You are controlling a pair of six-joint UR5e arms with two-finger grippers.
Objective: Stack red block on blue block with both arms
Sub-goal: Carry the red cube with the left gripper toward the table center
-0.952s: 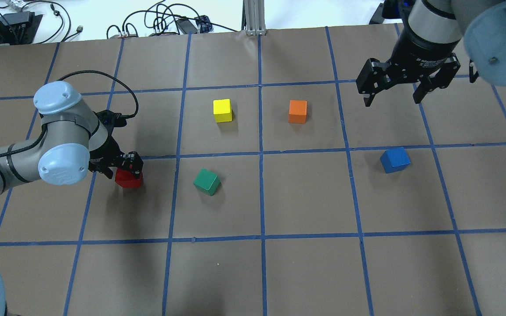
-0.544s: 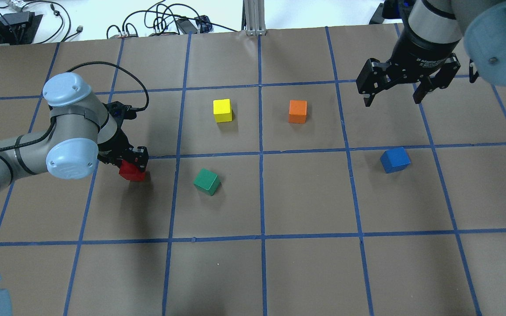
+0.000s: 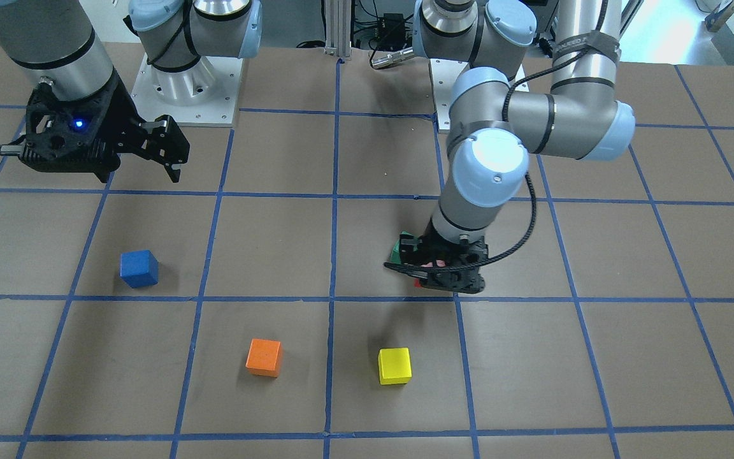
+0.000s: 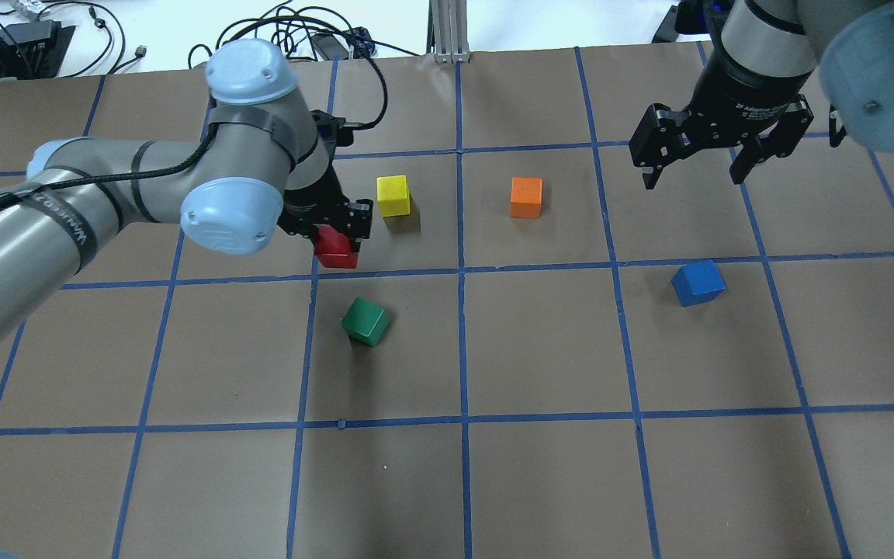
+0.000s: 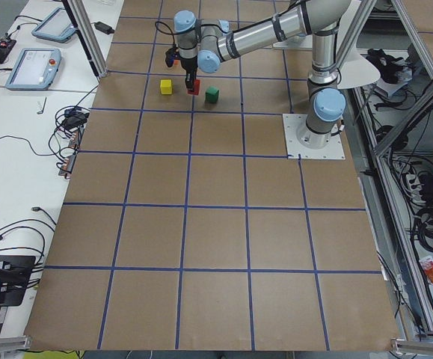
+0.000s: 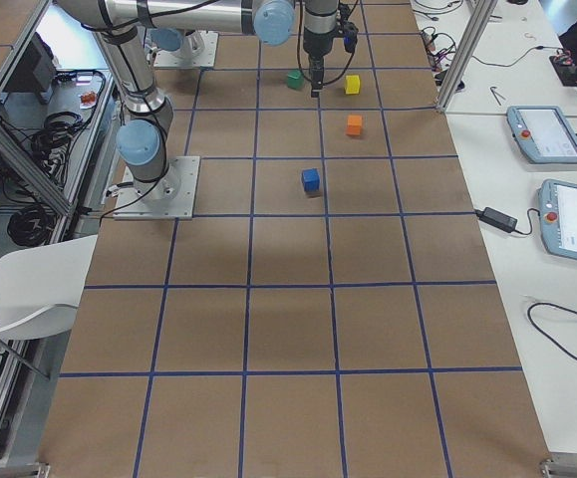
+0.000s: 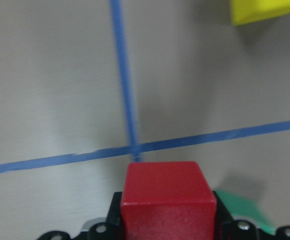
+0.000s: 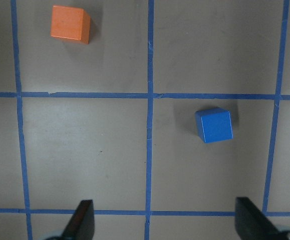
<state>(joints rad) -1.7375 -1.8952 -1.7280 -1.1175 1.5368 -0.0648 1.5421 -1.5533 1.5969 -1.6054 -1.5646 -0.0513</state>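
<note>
Pinching the red block (image 4: 337, 255) between its two fingers, the left gripper (image 4: 335, 237) hangs in the overhead view just beyond the green block (image 4: 365, 321), toward the table's far edge, with the yellow block (image 4: 393, 195) close by on the far side. The blue block (image 4: 698, 283) lies well to the green block's right, alone in its taped square with open paper all round it. The orange block (image 4: 526, 197) sits beyond and to the right of the green block. The right gripper (image 4: 694, 178) hovers beyond the blue block, fingers spread wide. The table (image 4: 540, 481) is brown paper ruled with blue tape, and its near half gives open room. Half a second ago the left gripper and red block were to the green block's left; now they are beyond it, nearer the yellow block. The right gripper, the blue block and the other cubes have not moved.

The front-facing view has the left gripper covering most of the green block, with only a red sliver showing beneath it.

From the left end, the red block shows between the yellow and green blocks. White benches with cables and a tablet (image 5: 33, 67) run along the table.

The left wrist camera shows the red block clamped above a tape crossing, with a corner of the green block to its right.

The right wrist camera shows the blue block ahead of the wide-set fingers.
</note>
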